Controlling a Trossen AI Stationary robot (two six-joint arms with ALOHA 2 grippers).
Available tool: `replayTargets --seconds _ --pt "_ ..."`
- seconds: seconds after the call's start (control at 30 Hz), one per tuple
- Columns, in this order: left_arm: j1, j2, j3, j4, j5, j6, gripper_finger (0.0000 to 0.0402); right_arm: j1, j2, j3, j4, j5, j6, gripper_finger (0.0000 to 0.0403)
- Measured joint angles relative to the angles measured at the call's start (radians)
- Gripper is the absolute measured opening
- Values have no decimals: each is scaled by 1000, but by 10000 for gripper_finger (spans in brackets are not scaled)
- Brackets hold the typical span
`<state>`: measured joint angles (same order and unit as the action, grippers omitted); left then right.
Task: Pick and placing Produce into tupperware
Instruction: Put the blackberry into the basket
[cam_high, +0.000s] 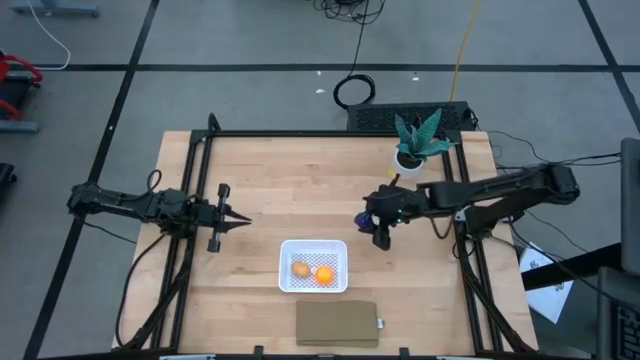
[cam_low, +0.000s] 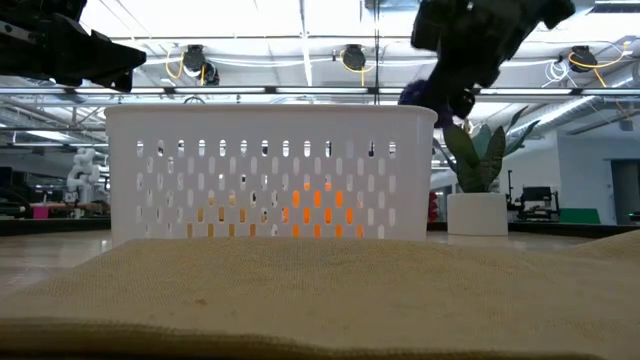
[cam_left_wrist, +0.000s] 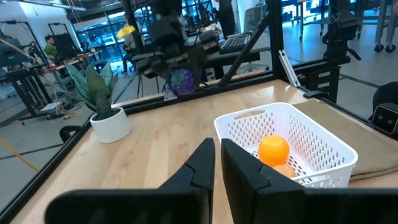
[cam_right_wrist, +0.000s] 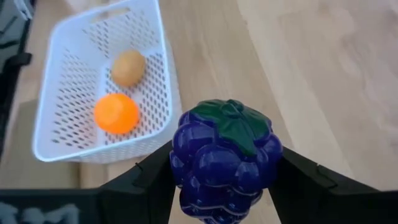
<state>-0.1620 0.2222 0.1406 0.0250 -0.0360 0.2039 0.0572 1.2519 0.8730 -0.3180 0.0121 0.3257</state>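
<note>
The white tupperware (cam_high: 313, 266) stands near the table's front middle. An orange piece (cam_high: 324, 274) and a tan-brown piece (cam_high: 301, 268) lie on its mesh bottom. The purple grape bunch (cam_right_wrist: 224, 158), with a green leaf on top, is up in the air to the right of the tupperware, and my right gripper (cam_high: 381, 228) is shut on it. My left gripper (cam_high: 240, 222) waits shut and level over the table's left part, holding nothing. My right gripper pinches the purple grape bunch between its two fingers, one on each flank (cam_right_wrist: 180, 163) of the bunch. The fingers (cam_right_wrist: 297, 180) slant down from the table's right side. The bunch is lifted clear of the table, its leaf (cam_right_wrist: 235, 127) facing up.
A potted plant (cam_high: 415, 147) stands at the far right of the table, behind my right arm. A flat brown pad (cam_high: 337, 323) lies at the near edge, just in front of the tupperware. Bare wood lies between my left gripper and the tupperware.
</note>
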Motion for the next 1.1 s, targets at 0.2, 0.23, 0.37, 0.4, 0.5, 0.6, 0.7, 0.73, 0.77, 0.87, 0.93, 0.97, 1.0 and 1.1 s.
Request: replayTargets --seconds 0.2,0.23,0.37,0.4,0.5,0.6,0.7,0.73,0.77,0.87,0.93,0.97,1.0,1.1 --pt "0 0 0 0 0 -1 31 45 -54 0 -24 42 -28 201" --pt "0 0 0 0 0 -1 31 49 -61 0 -28 43 -30 200" --pt "0 0 0 0 0 -1 31 62 -85 0 -29 44 -54 195" --pt "0 0 0 0 0 -1 31 67 -90 0 -27 44 -58 195" --pt "0 0 0 0 0 -3 31 83 -100 0 -33 44 -71 196" --pt "0 0 0 0 0 -3 31 103 -115 -1 -29 45 -89 196" --pt "0 0 0 0 0 -3 31 123 -144 -27 28 45 -119 196" --pt "0 0 0 1 0 -3 31 127 -157 -42 53 44 -130 196" --pt "0 0 0 0 0 -3 31 130 -172 -58 80 44 -141 196" --pt "0 0 0 1 0 -3 31 135 -228 -122 172 64 -171 196" --pt "0 0 0 0 0 -3 31 137 -269 -176 229 109 -190 196" --pt "0 0 0 1 0 -3 31 137 -290 -205 253 132 -199 196" --pt "0 0 0 0 0 -3 31 137 -310 -235 278 150 -209 196" --pt "0 0 0 1 0 -3 31 137 -370 -335 387 171 -240 196"
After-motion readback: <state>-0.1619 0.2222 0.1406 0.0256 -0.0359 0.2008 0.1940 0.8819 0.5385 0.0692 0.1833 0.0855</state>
